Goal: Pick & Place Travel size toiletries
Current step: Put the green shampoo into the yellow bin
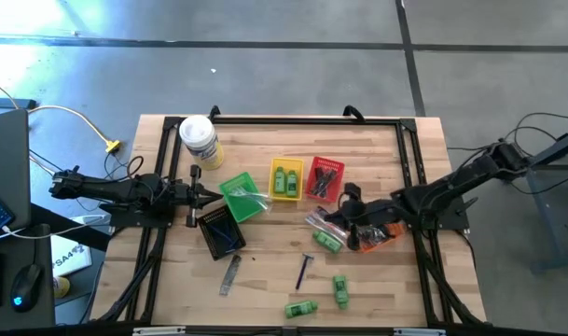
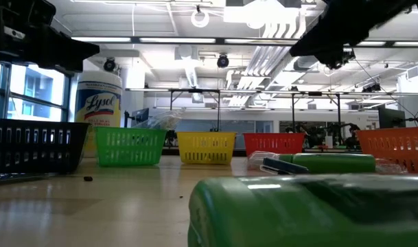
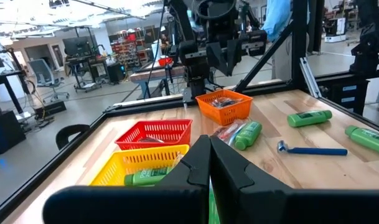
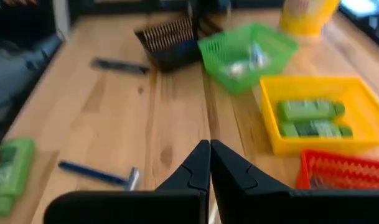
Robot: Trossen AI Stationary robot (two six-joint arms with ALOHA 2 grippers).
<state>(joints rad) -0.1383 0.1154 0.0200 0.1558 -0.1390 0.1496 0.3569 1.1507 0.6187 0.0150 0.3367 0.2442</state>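
Yellow basket (image 1: 285,179) is your landmark, and it already holds two green bottles (image 4: 308,110), so sorting by type appears under way. Left of it, note the left gripper (image 1: 209,194), pinched together and empty, parked beside the green basket (image 1: 242,197). Below it lie a blue razor (image 1: 304,271) and loose green bottles (image 1: 301,307), unsorted. Right of it, the right gripper (image 1: 351,207) hangs closed, holding nothing, near the orange basket (image 1: 377,237).
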